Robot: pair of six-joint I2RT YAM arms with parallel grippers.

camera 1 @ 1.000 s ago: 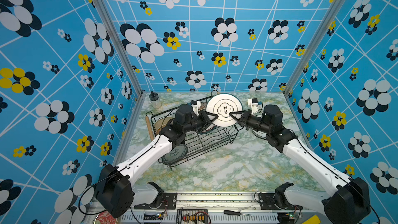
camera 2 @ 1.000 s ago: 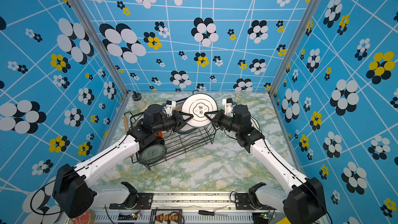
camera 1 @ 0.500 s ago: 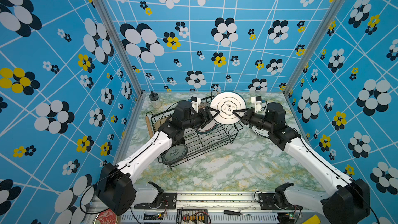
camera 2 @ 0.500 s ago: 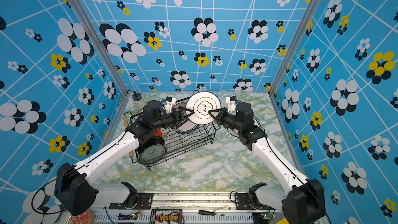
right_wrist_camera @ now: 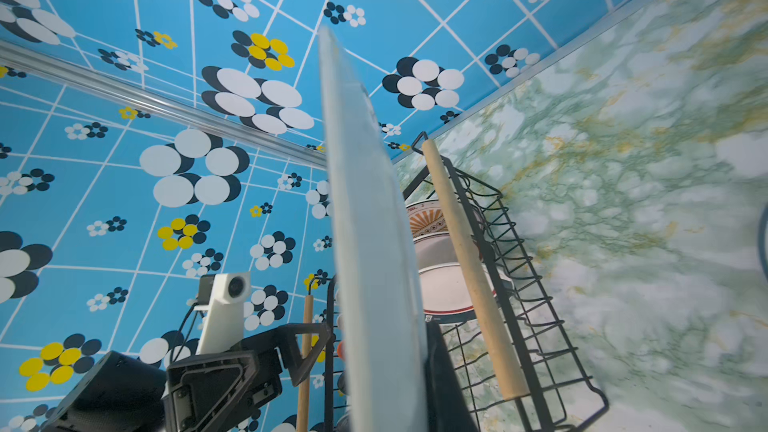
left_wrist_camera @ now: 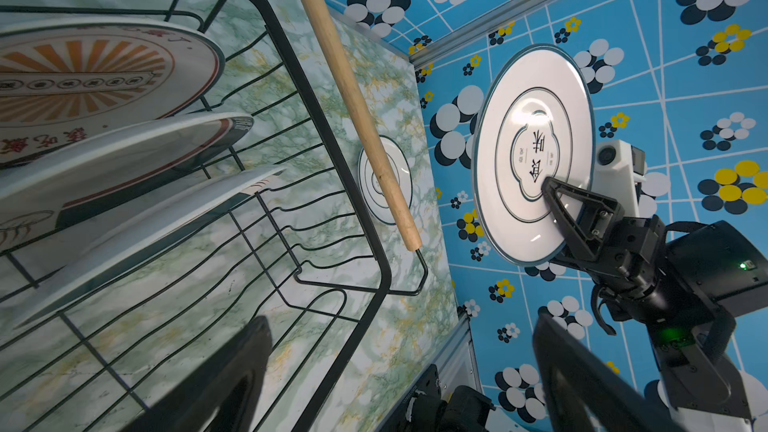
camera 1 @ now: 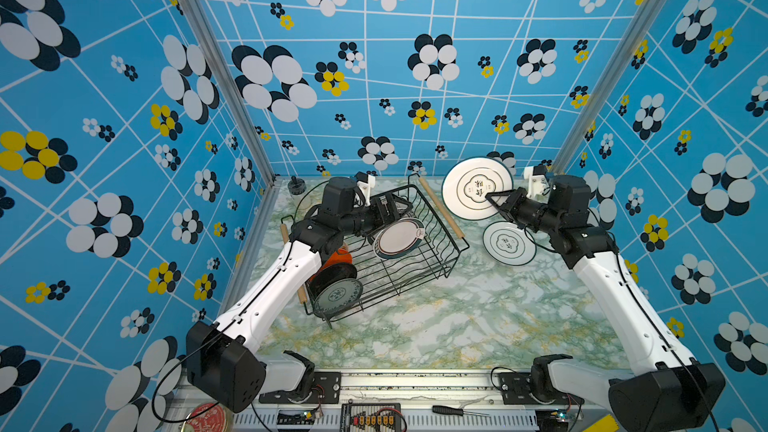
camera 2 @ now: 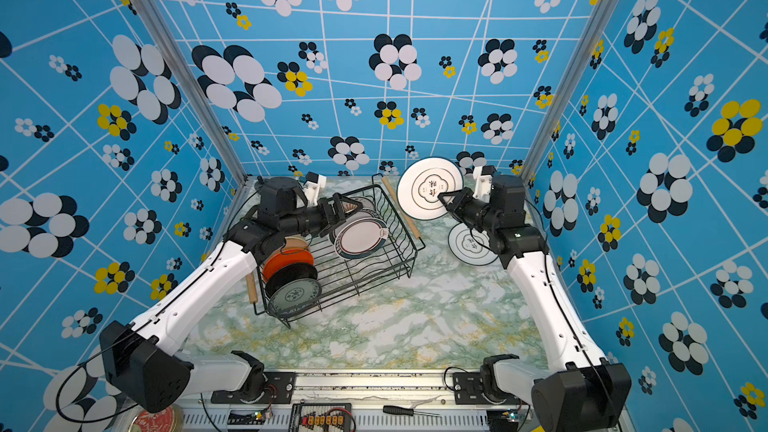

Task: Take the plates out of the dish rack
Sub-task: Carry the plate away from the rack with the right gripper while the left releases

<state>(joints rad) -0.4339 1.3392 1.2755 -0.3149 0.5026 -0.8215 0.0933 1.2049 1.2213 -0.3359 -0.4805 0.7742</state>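
Grip looks firm on one side: the right pincer (camera 1: 490, 198) is clamped tight on the edge of a white plate (camera 1: 471, 184), with one finger across its printed face. It holds the plate upright in the air beyond the right side of the rack (camera 1: 415, 270), clear of the wires and of the wooden handle (camera 1: 440, 207) there. The printed face is turned back toward the rack. Below it, a second plate (camera 1: 509, 243) with the same print lies flat on the marbled surface (camera 1: 457, 317), near the rack's right side but apart from it.

The left pincer (camera 1: 388, 205) is spread wide with nothing between its fingers. It hangs over the far end of the rack, just above the big plates there; whether it brushes one I cannot tell. The left wrist view shows three big ones leaning in the slots at that end. They are a sunburst plate (left_wrist_camera: 83, 72), a red-rimmed plate (left_wrist_camera: 124, 160) next to it, and a third plate (left_wrist_camera: 145, 234) nearest the pincer.

At the rack's near left end, smaller ones stand on edge in a row. An orange plate (camera 2: 289, 261) comes first, a black plate (camera 2: 291, 276) stands in front of it, and a blue-grey plate (camera 2: 295, 297) sits nearest the corner.
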